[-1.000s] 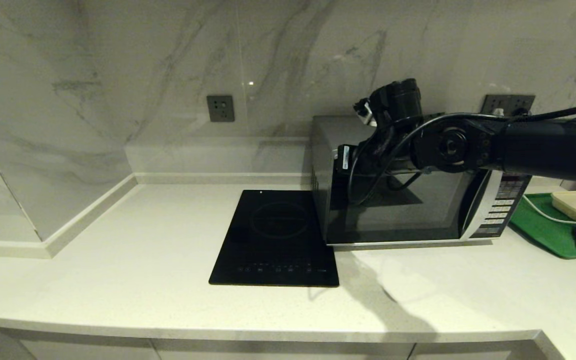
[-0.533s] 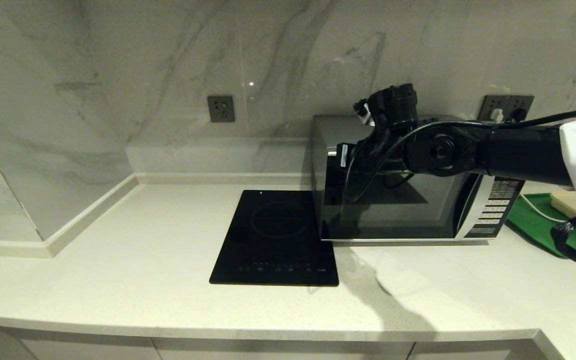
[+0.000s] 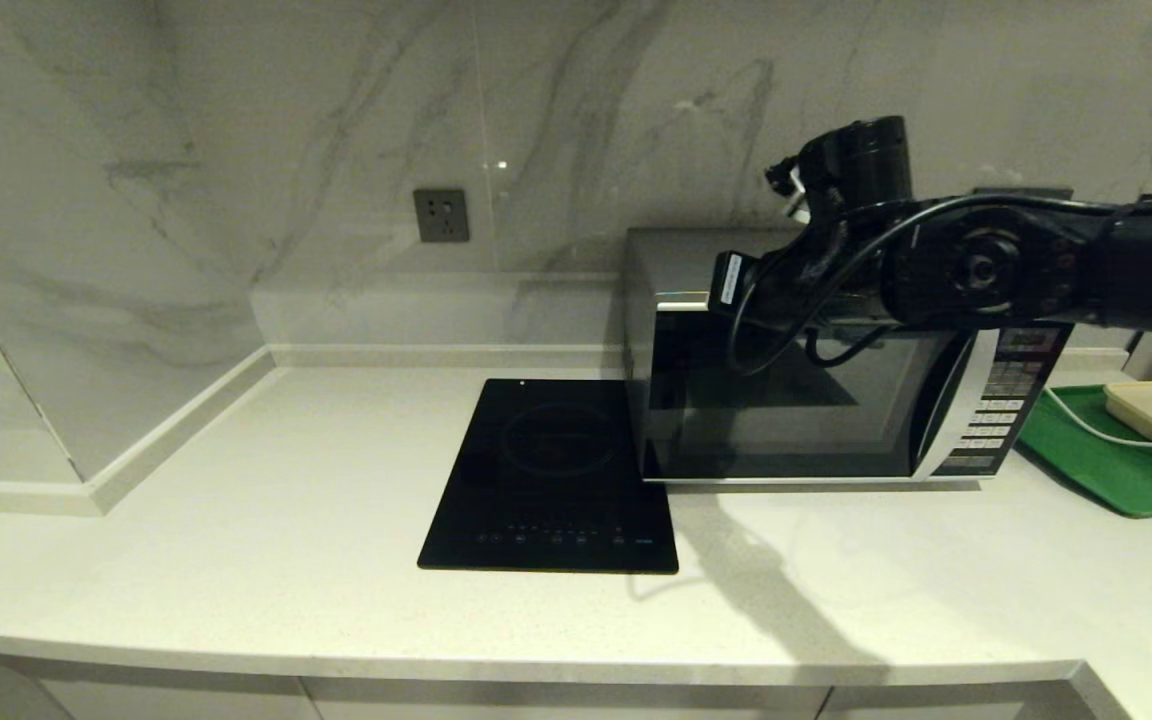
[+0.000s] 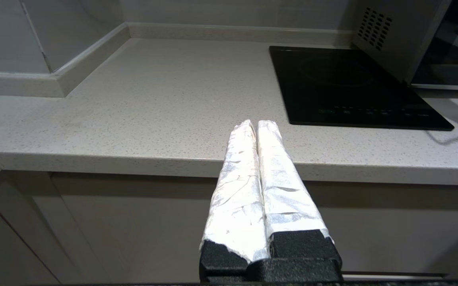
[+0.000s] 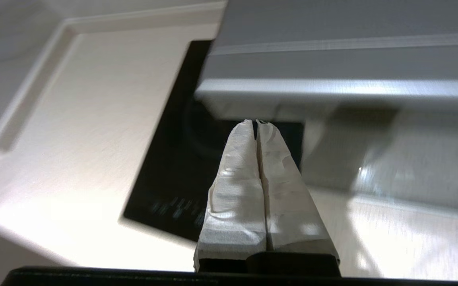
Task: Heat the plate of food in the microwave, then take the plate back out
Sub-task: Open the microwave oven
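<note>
The left gripper point(image 4: 256, 126) is parked higher than the counter, out in front of its edge, fingers pressed together on nothing. The right gripper point(image 5: 256, 121), likewise closed and empty, is held before the upper left corner of the microwave point(image 3: 806, 400), whose dark door is shut. The plate of food cannot be seen. A black cooktop point(image 3: 554, 475) lies just beside the microwave, below marble walls.

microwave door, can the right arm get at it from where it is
Probably yes. The right claw, shut, hangs just before the top front edge of the silver-grey microwave with dark glass door. Nothing lies between them.
</note>
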